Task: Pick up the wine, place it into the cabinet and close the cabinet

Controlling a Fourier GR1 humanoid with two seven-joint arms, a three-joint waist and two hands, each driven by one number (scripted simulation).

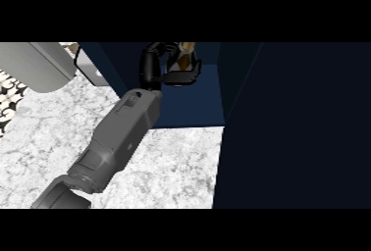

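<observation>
Where the left hand [165, 62] grips it, wine [187, 50] inside open cabinet [194, 107]

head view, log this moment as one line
left hand: shut on wine bottle | wine bottle: held inside cabinet | door: open, not yet closed | right hand: not in view

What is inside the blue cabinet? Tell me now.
Inside the cabinet, the left robot hand curls round the wine. The hand covers much of the bottle; the dark rear is unreadable.
</observation>
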